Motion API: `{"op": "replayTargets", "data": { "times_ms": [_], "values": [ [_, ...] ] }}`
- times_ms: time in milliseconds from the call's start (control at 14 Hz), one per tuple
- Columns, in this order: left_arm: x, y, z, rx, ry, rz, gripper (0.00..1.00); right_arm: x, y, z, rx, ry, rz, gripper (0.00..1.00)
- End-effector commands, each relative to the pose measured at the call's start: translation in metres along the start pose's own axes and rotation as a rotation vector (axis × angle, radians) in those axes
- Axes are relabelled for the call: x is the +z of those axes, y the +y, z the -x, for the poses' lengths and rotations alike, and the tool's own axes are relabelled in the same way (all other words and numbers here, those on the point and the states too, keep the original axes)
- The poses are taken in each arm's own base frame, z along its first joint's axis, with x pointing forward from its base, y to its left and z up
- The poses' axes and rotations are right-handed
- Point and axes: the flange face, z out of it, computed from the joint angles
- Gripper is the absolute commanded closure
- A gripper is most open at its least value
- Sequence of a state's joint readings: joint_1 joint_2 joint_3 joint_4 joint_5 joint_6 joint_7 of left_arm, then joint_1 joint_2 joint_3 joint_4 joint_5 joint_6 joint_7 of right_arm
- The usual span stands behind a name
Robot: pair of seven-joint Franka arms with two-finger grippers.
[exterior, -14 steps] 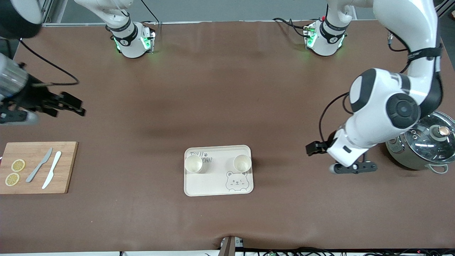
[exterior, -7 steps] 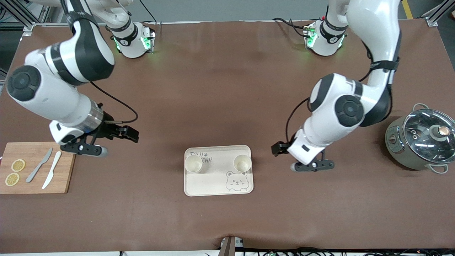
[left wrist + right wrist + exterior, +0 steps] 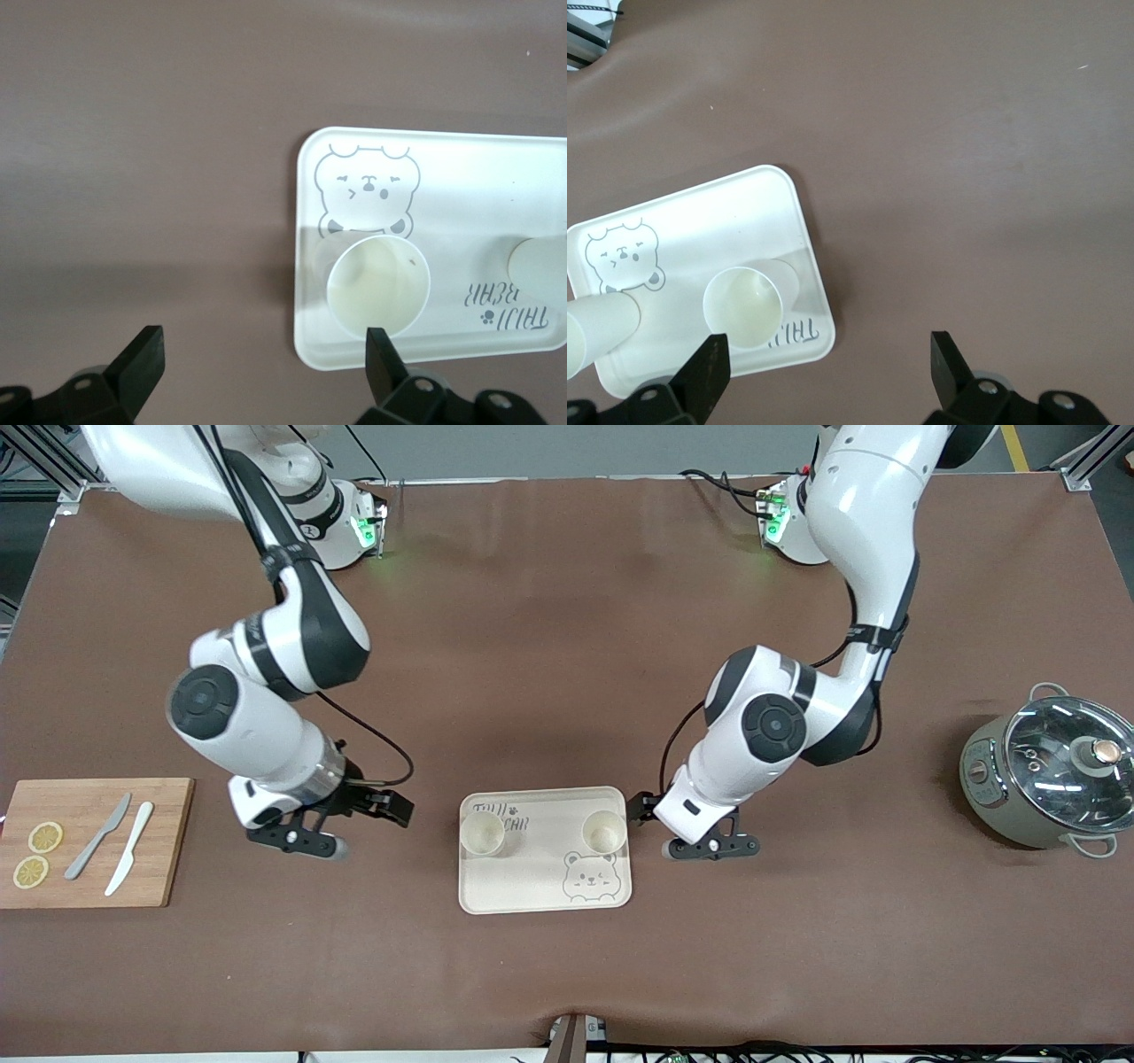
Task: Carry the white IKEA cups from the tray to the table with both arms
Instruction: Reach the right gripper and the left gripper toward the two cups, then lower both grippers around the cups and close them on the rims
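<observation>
**Both grippers open beside the tray**

Two white IKEA cups (image 3: 484, 834) (image 3: 604, 831) stand upright on the bear tray (image 3: 532, 886), lower centre of the frame. Left gripper (image 3: 640, 809) and right gripper (image 3: 390, 808) hover just off the tray's ends — fingers spread, apparently empty.

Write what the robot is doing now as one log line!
left gripper: open, beside tray | right gripper: open, beside tray | cups: upright on tray
</observation>
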State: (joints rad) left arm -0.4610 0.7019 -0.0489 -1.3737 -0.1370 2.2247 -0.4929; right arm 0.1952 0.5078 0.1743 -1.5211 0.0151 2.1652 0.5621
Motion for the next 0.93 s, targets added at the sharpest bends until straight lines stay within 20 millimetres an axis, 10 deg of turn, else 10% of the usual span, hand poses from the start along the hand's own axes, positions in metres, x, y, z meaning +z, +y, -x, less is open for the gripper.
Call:
{"op": "replayTargets", "data": {
  "times_ms": [0,857],
  "values": [
    [0.019,0.013,0.003,-0.018,0.016,0.021,0.00,0.020,-0.008,-0.008,0.027,0.024,-0.004,0.00],
    [0.093,0.015,0.014,-0.050,0.036,0.030,0.00,0.101,-0.045,0.017,-0.032,0.010,-0.012,0.00]
  ]
}}
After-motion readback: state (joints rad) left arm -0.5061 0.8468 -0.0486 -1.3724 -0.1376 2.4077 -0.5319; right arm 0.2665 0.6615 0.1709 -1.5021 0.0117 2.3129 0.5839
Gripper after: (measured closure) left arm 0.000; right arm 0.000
